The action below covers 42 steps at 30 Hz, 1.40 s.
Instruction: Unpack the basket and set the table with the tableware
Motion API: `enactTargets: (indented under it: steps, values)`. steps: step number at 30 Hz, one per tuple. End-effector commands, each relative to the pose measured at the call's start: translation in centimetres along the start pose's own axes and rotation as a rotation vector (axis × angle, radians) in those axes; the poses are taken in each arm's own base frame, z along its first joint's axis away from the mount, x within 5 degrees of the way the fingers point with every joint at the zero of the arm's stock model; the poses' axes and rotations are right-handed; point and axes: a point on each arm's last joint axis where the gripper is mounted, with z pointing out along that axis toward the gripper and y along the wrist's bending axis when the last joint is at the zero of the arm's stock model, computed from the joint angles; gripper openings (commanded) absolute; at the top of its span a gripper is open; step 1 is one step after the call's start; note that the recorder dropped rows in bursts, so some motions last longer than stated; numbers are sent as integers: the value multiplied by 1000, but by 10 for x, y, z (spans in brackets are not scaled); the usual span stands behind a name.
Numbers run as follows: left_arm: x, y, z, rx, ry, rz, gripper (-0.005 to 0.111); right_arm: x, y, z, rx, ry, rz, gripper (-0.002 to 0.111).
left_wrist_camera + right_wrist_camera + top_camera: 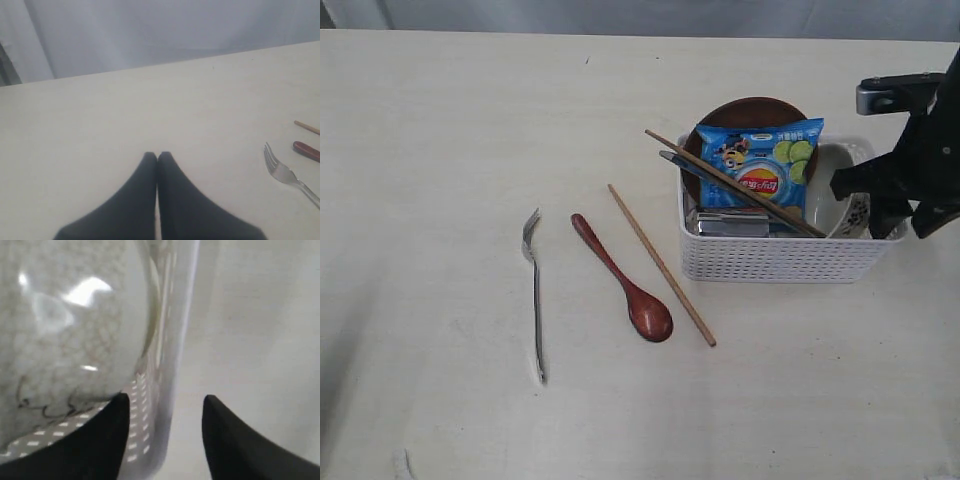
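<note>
Okay, out on the table (440, 150), lying side by side left of the basket (770, 258): fork (533, 290), wooden spoon (625, 285), one chopstick (660, 263). Left to unpack inside the basket: brown plate (750, 108) tilted up at the back, blue snack bag (760, 165) in front of it, second chopstick (735, 185) and knife (675, 160) slanting across the rim, steel cup (732, 222), floral bowl (828, 195) at the right end. At that end, right gripper (855, 195), jaws spread, nothing held; looks set for the bowl. Likely ceramic (heavier than the cutlery, glazed and slick, chips if knocked on the basket), so best pinched at the rim, one finger inside, then lifted straight up. Only in the right wrist view: right gripper (165, 407) straddling the wall of the basket (172, 330) rather than the rim of the floral bowl (65, 325), one finger on the bowl side, the other outside over bare table. Only in the left wrist view: left gripper (157, 159) pressed shut on nothing, well above the table (125, 110), fork (285, 175) near; absent from the exterior view. No other basket contents in either wrist view.
</note>
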Motion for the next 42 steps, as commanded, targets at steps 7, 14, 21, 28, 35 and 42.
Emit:
enactTargets:
  steps: [7, 14, 21, 28, 35, 42]
  values:
    - [-1, 0, -1, -1, -6, -5, 0, -16, -14, -47, 118, -31, 6, 49]
    - [-1, 0, -1, -1, -6, -1, 0, -22, -6, -107, 43, -209, -36, 49]
    - [-1, 0, -1, -1, -6, -1, 0, -5, 104, -118, 6, -423, -495, 49]
    - [-1, 0, -1, -1, -6, -1, 0, -7, 175, -51, 257, -407, -764, 49]
    - [-1, 0, -1, -1, -6, -1, 0, -14, 186, -26, 270, -382, -819, 49]
    - [-1, 0, -1, -1, -6, -1, 0, -18, 185, -23, 305, -440, -861, 49]
